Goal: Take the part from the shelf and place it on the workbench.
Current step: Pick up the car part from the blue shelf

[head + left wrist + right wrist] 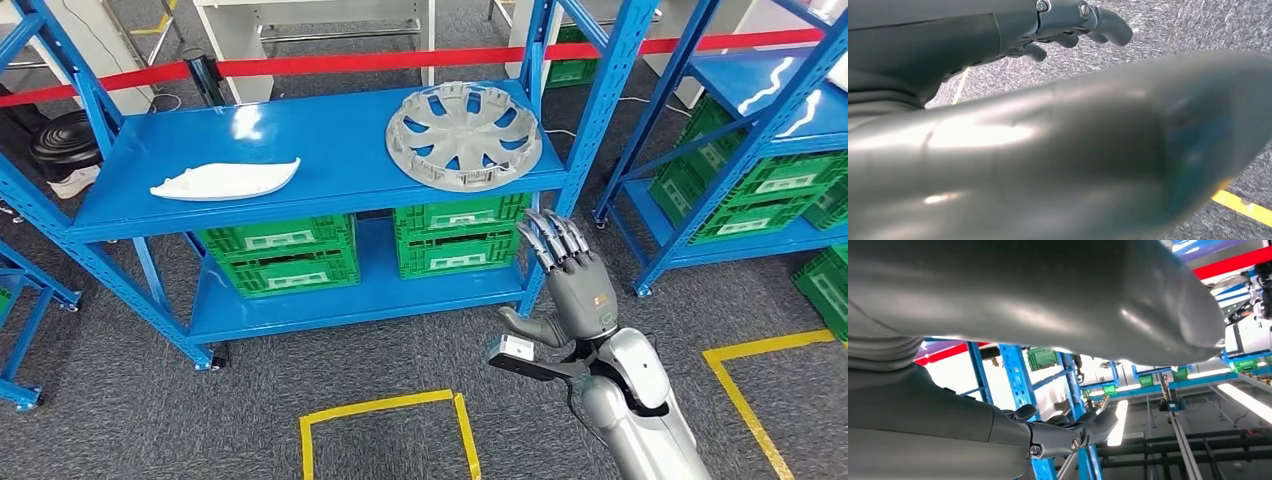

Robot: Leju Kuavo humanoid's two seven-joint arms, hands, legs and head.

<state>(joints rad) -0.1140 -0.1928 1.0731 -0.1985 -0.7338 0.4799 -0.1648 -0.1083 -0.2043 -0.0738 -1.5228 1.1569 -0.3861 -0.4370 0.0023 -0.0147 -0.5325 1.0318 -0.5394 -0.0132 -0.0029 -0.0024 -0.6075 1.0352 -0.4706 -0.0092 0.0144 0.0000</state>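
Observation:
Two parts lie on the top board of the blue shelf: a grey round wheel cover on its right half and a long white moulded part on its left half. My right hand is raised in front of the shelf's right front post, below and to the right of the wheel cover. Its fingers are stretched out and hold nothing. In the left wrist view my left hand hangs over the grey floor, fingers loosely bent and apart, with nothing in them.
Green crates stand on the shelf's lower board. A second blue rack with green crates is to the right. A red barrier tape runs behind. Yellow floor tape marks squares on the grey carpet.

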